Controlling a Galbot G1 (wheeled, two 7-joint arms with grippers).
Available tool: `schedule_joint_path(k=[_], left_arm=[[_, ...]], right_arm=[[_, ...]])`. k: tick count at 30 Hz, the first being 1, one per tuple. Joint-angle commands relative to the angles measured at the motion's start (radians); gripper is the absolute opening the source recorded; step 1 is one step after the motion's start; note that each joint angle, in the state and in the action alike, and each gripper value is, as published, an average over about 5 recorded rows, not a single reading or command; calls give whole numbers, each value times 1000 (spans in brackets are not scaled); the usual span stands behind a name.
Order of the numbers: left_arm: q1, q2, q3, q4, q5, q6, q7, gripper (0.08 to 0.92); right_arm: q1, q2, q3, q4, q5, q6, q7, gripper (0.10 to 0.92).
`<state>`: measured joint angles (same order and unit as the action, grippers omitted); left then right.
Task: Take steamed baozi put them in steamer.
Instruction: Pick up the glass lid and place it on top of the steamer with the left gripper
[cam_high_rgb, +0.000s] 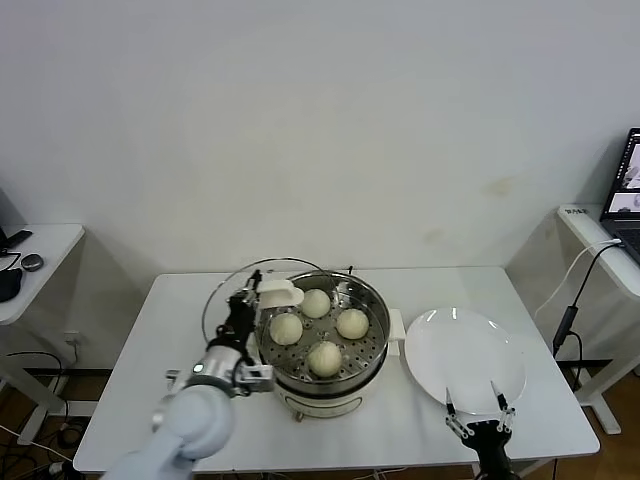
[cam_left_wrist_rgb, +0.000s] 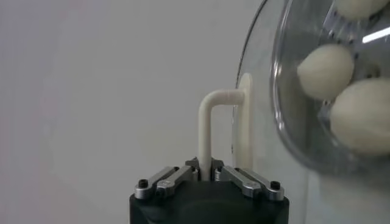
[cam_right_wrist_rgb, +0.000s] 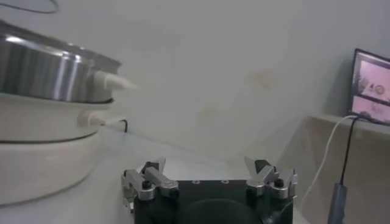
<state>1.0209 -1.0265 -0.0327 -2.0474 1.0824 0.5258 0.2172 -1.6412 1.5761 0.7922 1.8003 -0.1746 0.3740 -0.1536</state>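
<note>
**A:** Where are the buns compared with the jaws?

**B:** All four steamed baozi (cam_high_rgb: 318, 329) sit inside the steamer (cam_high_rgb: 372, 340), on its perforated tray. The left gripper (cam_high_rgb: 250, 296) is just beside the pot's rim, on the robot's left. Its jaws are clenched on the white handle (cam_left_wrist_rgb: 211, 125) of a glass lid (cam_high_rgb: 232, 290), not on a bun. The lid is held tilted in the air over the steamer's left part, between the jaws and the buns. In the left wrist view, buns show through the glass, beyond the jaws.

**A:** How is that arm posed?

**B:** The left arm reaches forward from the near table edge, wrist raised, gripper pointing away from the robot.

**A:** And the other side?

**B:** The right gripper (cam_high_rgb: 478, 405) hovers low at the near rim of a white plate (cam_high_rgb: 465, 355), jaws released and spread wide, holding nothing. The steamer lies well off to its left, past the plate.
</note>
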Motion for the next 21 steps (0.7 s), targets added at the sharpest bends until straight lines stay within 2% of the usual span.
schedule_joint_path(k=[1,14,21], left_arm=[[-96,-180,156,70,269,73,106,168],[-70,-290,161,132,358,68,99,168],[-52,-302,164,146,384,60,97,168]], right_arm=[[23,4,-14,-41,-35,5,11,823],[18,3,-28,-37,-35,1,16,823],[13,4,-34,-35,-36,-1,18,823]])
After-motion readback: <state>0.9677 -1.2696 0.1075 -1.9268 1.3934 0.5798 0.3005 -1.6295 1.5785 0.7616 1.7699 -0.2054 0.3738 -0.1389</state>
